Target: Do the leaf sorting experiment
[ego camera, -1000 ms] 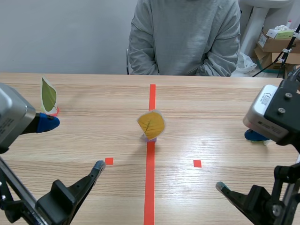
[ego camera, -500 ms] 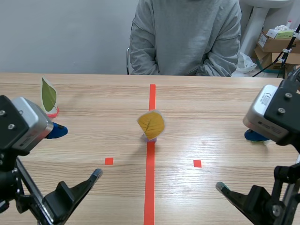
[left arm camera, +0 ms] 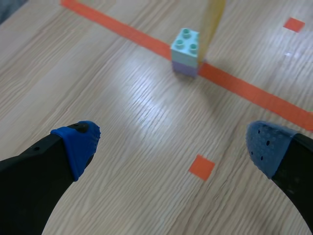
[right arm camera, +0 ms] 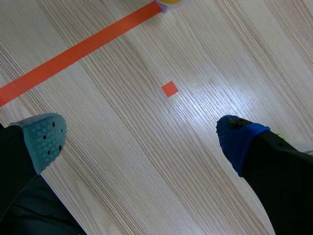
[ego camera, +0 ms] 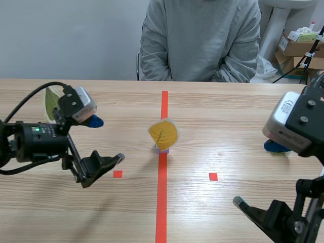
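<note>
Scene view, left end effector (ego camera: pixel 107 139) near leaf (ego camera: pixel 163 134)

1 yellow leaf (ego camera: pixel 163 134), 1 green leaf (ego camera: pixel 50 104), 1 person (ego camera: pixel 200 40).

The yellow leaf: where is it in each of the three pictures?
Scene view: yellow leaf stands mid-table on the long tape line.
Left wrist view: edge-on over its block, ahead of the open left claw.
Right wrist view: a sliver, far ahead of the right claw.
Shared landmark: the tape line it stands on.

The left hand (ego camera: pixel 107 139) hangs with fingers wide apart, the right hand (right arm camera: pixel 143 138) likewise.
</note>
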Robot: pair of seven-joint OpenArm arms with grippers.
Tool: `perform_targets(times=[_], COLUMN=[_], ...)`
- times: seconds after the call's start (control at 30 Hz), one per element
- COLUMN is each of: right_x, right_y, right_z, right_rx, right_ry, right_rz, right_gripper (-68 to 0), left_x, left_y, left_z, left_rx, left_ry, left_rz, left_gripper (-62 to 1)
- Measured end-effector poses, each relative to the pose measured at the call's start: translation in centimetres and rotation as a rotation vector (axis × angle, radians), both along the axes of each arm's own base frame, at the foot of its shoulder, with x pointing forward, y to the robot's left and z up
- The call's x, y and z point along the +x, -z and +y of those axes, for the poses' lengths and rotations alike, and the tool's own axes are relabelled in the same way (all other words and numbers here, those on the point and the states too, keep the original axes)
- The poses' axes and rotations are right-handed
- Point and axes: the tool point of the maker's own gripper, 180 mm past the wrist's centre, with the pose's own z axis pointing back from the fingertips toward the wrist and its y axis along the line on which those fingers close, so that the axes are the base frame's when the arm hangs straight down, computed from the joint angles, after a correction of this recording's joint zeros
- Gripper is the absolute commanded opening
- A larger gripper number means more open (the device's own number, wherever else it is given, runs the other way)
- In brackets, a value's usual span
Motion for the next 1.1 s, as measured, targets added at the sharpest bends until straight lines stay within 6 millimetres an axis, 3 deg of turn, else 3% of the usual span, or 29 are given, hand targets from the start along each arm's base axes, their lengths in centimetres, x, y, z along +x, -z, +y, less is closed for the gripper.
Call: perform_targets(times=[0.43,0.63,1.03,1.1], right_x=[0.0,0.0,0.0,0.0], right_y=[0.0,0.0,0.0,0.0], right_z=[0.0,0.0,0.0,0.0], right_rx=[-0.001,-0.001,0.0,0.0], right_ry=[0.0,0.0,0.0,0.0], right_rz=[0.0,0.0,0.0,0.0], right_gripper=[-3.5,-3.5,-3.5,-3.5], left_x=[0.9,1.8,1.8,1.8], left_y=[2.6,3.5,2.9,2.9], left_z=[-7.7,-9.0,-11.8,-12.0], left_rx=[-0.058,-0.038,-0.055,-0.059], left_ry=[0.098,0.101,0.125,0.126], left_rz=[0.093,0.108,0.088,0.087], left_gripper=[1.4,1.4,1.3,-5.3])
